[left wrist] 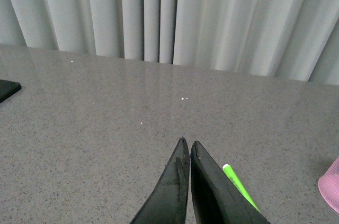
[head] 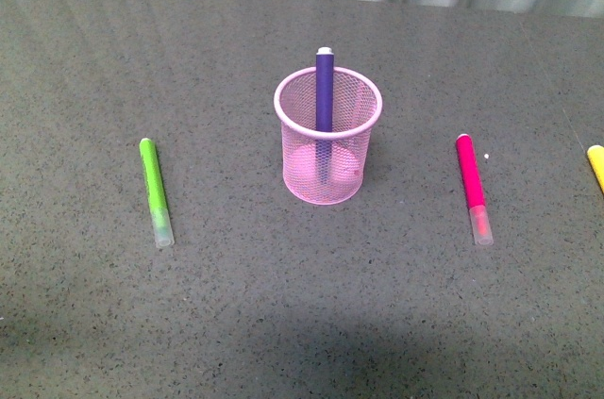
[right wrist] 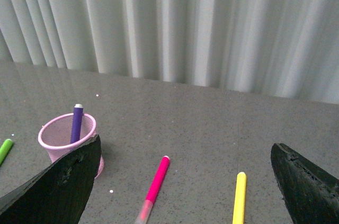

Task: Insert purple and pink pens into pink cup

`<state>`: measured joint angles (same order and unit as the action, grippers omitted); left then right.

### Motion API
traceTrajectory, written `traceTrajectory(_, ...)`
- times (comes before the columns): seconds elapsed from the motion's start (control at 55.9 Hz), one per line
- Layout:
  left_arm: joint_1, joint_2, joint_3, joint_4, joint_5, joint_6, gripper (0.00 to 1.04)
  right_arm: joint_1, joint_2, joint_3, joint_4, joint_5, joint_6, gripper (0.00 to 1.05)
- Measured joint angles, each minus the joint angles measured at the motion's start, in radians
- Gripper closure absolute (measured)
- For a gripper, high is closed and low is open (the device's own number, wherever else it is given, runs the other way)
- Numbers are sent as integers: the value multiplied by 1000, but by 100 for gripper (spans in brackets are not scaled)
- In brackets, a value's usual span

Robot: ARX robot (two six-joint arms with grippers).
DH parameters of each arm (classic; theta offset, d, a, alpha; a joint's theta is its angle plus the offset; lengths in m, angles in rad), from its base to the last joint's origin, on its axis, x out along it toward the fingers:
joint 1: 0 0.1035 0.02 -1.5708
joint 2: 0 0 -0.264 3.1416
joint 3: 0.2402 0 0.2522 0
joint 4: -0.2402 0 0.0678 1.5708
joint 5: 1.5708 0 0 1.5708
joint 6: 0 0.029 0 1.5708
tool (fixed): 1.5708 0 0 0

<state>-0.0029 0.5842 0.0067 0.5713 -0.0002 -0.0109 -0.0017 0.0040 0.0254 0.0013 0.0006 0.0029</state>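
Note:
The pink cup (head: 328, 149) stands upright mid-table, and the purple pen (head: 325, 88) stands inside it, its end poking above the rim. To the cup's right the pink pen (head: 471, 182) lies flat on the table, clear cap toward me. Neither arm shows in the front view. In the right wrist view my right gripper (right wrist: 185, 152) is open and empty, with the pink pen (right wrist: 157, 181) lying on the table between its spread fingers and the cup (right wrist: 66, 139) with the purple pen (right wrist: 77, 124) beside one finger. My left gripper (left wrist: 186, 142) is shut and holds nothing.
A lime green marker (head: 154, 187) lies left of the cup and shows beside the left fingers (left wrist: 239, 186). A yellow marker (head: 596, 165) lies at the table's right edge, also under the right gripper (right wrist: 240, 197). Grey curtains hang behind the table. A dark object (left wrist: 7, 89) sits at one edge.

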Motion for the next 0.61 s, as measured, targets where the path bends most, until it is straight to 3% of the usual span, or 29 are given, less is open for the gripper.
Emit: traceTrajectory(0.609,0,-264,0,-249,0,0,103,0,0,0,0,0,0,7)
